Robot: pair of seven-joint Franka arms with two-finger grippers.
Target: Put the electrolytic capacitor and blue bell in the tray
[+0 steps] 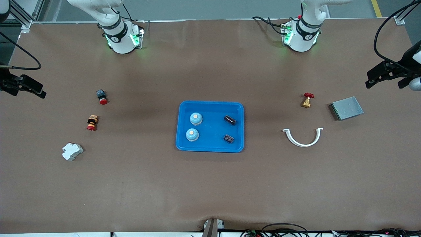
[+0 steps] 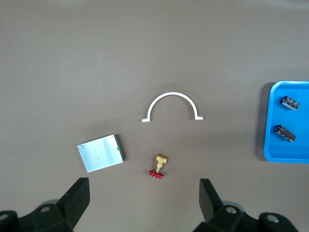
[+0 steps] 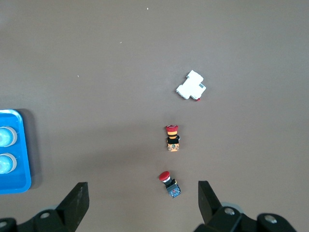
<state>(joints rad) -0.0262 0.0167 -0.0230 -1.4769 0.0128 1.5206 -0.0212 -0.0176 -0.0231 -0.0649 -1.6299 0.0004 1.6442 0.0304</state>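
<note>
Left end effector (image 2: 142, 205): wide open, empty, over the brass valve (image 2: 159, 166) | Right end effector (image 3: 140, 205): wide open, empty, over the red button (image 3: 169, 183) | Tray (image 1: 210, 148): away from both, already holds two blue bells (image 1: 196, 118) and two capacitors (image 1: 230, 119) | Risk: you could grab a wrong part if you reach down here.

The tray (image 2: 285, 123) is cut off at the left wrist view's 3 o'clock edge and at the right wrist view's 9 o'clock edge, where both bells (image 3: 5, 136) are clipped. Capacitor markings are too small to read.
</note>
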